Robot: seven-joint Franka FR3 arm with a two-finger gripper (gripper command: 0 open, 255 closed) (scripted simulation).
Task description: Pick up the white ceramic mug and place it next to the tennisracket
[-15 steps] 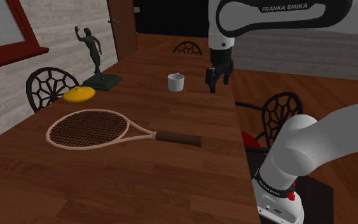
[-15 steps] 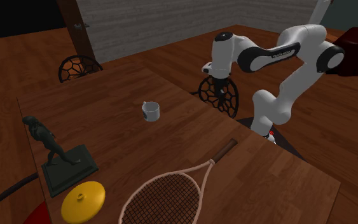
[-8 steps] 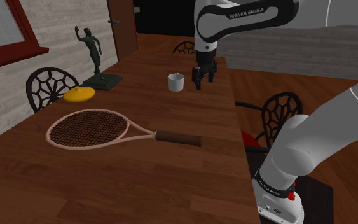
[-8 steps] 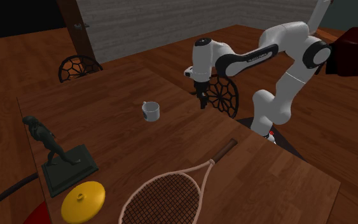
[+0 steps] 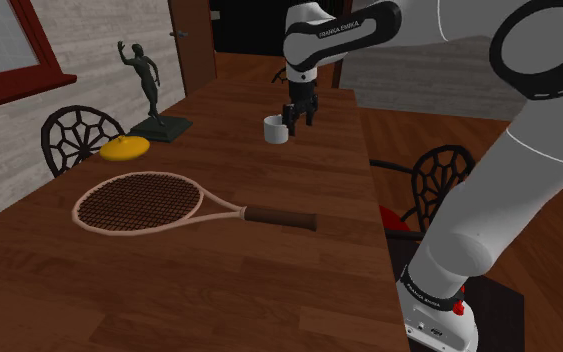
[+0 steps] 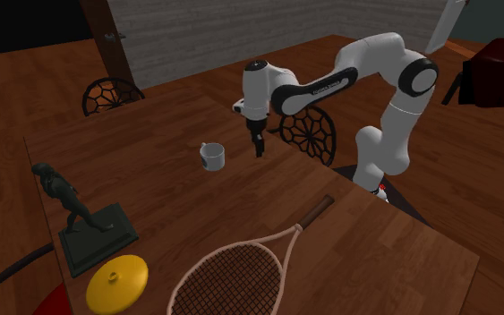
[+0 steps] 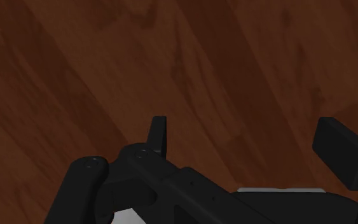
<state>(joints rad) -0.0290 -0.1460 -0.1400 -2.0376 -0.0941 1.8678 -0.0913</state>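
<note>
Though its fingers (image 7: 159,135) stand well apart and clasp nothing, the gripper (image 5: 298,122) hangs just beside the white mug (image 5: 276,129), on the shoulder view's right, apart from it. The upright mug's inside is hard to make out. Nearer, well apart, the racket (image 5: 159,203) lies on the wooden table (image 5: 219,290).

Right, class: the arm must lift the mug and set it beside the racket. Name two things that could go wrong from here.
1. The open gripper hangs close beside the white mug, not over it; a sideways move at this height could knock the mug over or push it away.
2. The tennis racket lies flat on the table; a loose placement might land the mug on its frame or handle, where it could tip.
</note>
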